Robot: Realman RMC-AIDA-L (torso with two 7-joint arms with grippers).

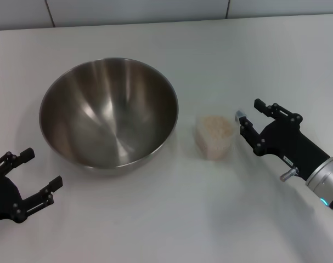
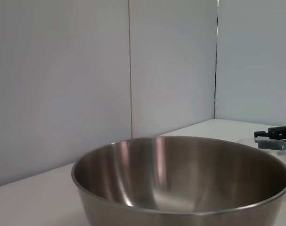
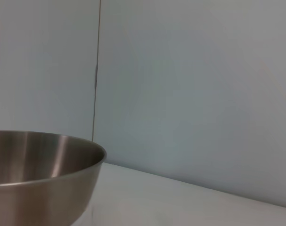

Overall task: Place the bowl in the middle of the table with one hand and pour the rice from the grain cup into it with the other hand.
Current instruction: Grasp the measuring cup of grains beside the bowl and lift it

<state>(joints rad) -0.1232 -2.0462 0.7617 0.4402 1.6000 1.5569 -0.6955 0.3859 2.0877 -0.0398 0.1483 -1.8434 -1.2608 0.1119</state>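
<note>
Both jaws stand open and grip nothing; two black grippers show in the head view, the left gripper [image 1: 30, 176] at the lower left corner, the right gripper [image 1: 247, 116] at right of centre; one steel bowl [image 1: 109, 112] sits left of centre on the white table [image 1: 171, 219], nothing visible inside it; one clear grain cup [image 1: 214, 136] stands just right of the bowl, apart from it, filled with beige rice [image 1: 214, 127]; the right gripper's fingertips lie just beside the cup's right side.
</note>
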